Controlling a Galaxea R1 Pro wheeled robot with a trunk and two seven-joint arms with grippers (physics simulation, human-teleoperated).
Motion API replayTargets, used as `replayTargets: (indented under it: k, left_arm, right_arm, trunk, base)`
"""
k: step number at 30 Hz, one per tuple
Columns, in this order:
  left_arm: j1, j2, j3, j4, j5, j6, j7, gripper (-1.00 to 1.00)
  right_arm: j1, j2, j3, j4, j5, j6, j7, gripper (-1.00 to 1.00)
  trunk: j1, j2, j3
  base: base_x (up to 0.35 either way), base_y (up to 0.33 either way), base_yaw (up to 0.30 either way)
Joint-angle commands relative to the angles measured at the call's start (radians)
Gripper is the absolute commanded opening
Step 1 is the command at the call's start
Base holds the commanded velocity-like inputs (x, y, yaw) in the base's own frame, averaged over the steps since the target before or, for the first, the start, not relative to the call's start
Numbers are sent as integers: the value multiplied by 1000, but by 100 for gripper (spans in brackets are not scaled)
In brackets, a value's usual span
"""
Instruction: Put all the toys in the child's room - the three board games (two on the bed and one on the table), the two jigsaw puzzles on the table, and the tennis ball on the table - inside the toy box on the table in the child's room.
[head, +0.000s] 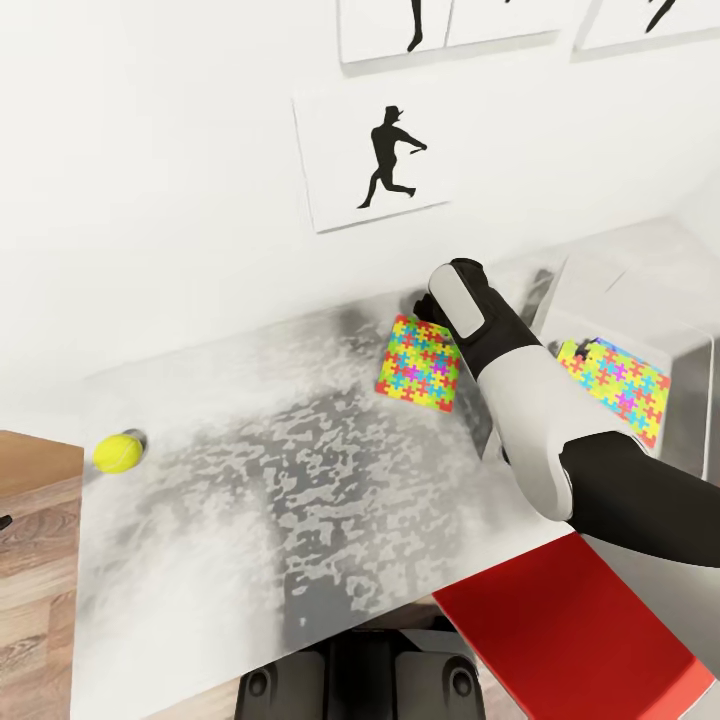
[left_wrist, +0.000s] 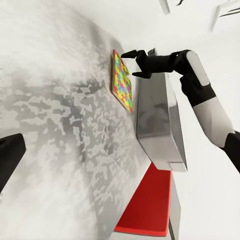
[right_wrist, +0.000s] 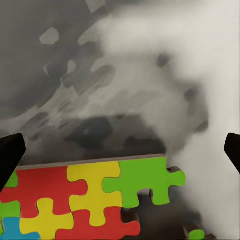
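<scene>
A jigsaw puzzle (head: 418, 362) lies flat on the pale table (head: 300, 480), close to the toy box (head: 585, 300). My right gripper (head: 425, 305) is open at the puzzle's far corner, with a fingertip on each side of the puzzle (right_wrist: 90, 200) edge in the right wrist view and nothing gripped. The left wrist view shows the same right gripper (left_wrist: 135, 62) spread over the puzzle (left_wrist: 122, 80) beside the toy box (left_wrist: 157, 120). A second jigsaw puzzle (head: 615, 385) lies inside the box. The tennis ball (head: 118, 452) rests at the table's left end. My left gripper (left_wrist: 120, 155) hovers open off the table.
A red chair (head: 570, 630) stands under the table's front right edge, also seen as the red chair (left_wrist: 147, 210). Posters with black silhouettes (head: 385, 160) hang on the white wall behind the table. Wood floor (head: 35, 560) shows at the left.
</scene>
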Motion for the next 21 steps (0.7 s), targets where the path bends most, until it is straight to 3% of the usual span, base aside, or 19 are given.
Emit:
replayTargets:
  k: [1, 21]
  left_arm:
    - [0, 0, 0, 0, -1, 11, -4, 100]
    - [0, 0, 0, 0, -1, 11, -4, 100]
  right_arm:
    - [-1, 0, 2, -1, -6, 3, -8, 100]
    - [-1, 0, 2, -1, -7, 4, -8, 100]
  trunk:
    - [1, -2, -1]
    - [1, -2, -1]
  base:
    - [0, 79, 0]
    - [-32, 22, 0]
